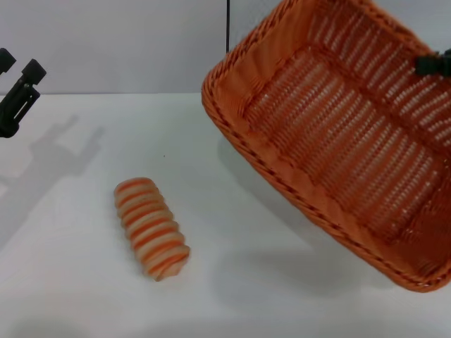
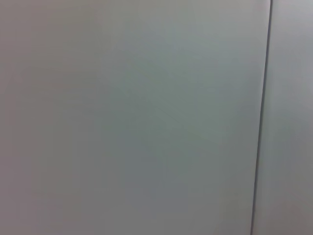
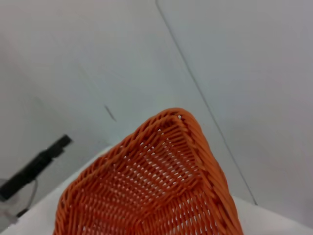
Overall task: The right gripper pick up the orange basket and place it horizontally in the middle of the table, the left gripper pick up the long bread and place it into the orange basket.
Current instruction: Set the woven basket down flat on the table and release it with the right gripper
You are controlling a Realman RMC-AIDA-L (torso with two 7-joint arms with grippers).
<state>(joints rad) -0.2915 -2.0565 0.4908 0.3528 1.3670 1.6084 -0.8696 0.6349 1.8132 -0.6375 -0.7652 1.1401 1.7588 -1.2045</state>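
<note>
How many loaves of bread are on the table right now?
1. The long bread lies on the table, front left of centre. The orange basket, tilted off the table on the right, shows none inside; nothing appears hidden.

baskets: 1, the orange basket (image 1: pixel 338 134), at 2 o'clock in the head view, tilted, also seen in the right wrist view (image 3: pixel 161 191)
bread: 1, the long bread (image 1: pixel 151 227), at 7 o'clock on the table
tables: 1, the table (image 1: pixel 84 282), white
grippers: 2, the left gripper (image 1: pixel 20 84) at 10 o'clock, fingers apart; the right gripper (image 1: pixel 433 63) at 2 o'clock, only a dark tip at the basket rim
</note>
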